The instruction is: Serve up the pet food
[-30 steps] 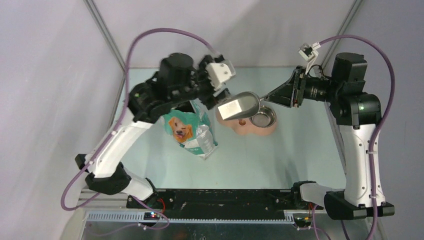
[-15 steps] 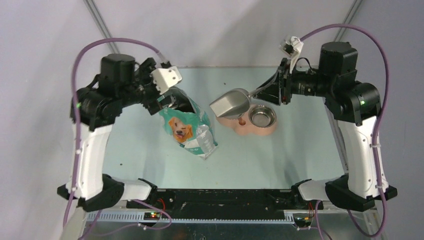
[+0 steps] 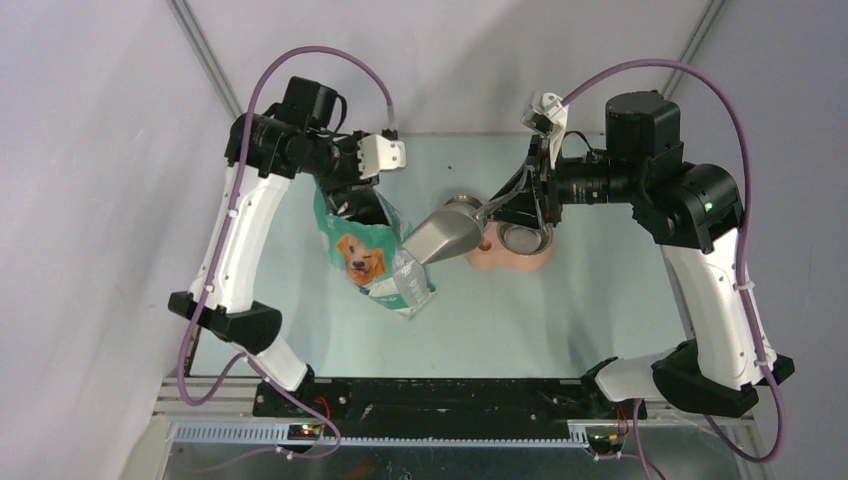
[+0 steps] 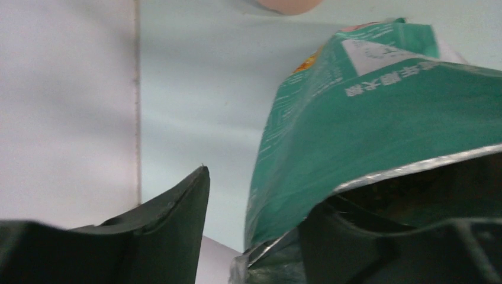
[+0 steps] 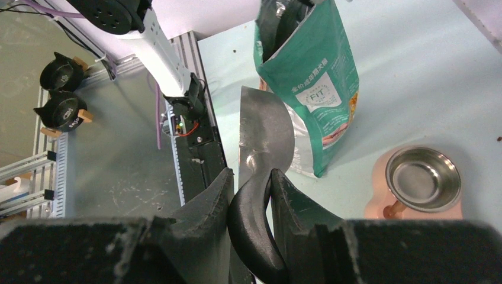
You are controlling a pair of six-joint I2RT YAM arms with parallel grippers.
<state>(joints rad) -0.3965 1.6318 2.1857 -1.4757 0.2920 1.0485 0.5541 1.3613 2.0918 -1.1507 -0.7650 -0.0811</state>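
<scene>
A teal foil bag (image 3: 368,258) with a golden dog printed on it stands on the table with its mouth open. My left gripper (image 3: 352,198) is at the bag's top. In the left wrist view one finger (image 4: 379,248) is inside the mouth and the other finger (image 4: 169,228) is outside. A gap remains between that outer finger and the bag wall (image 4: 367,118). My right gripper (image 5: 251,174) is shut on the handle (image 5: 254,231) of the grey metal scoop (image 3: 440,238), which hangs beside the bag's right side. The pet food is hidden; the bag's inside is dark.
A pink feeder stand (image 3: 478,256) with a steel bowl (image 3: 522,238) sits right of the bag, below my right wrist. Dark crumbs (image 5: 498,139) lie scattered on the table. A black rail (image 3: 430,395) runs along the near edge. Walls close off the back.
The left arm swung from over the bag out to the left, then its gripper came to the bag's mouth and narrowed. The right arm carried the scoop left and down, from over the feeder to beside the bag.
</scene>
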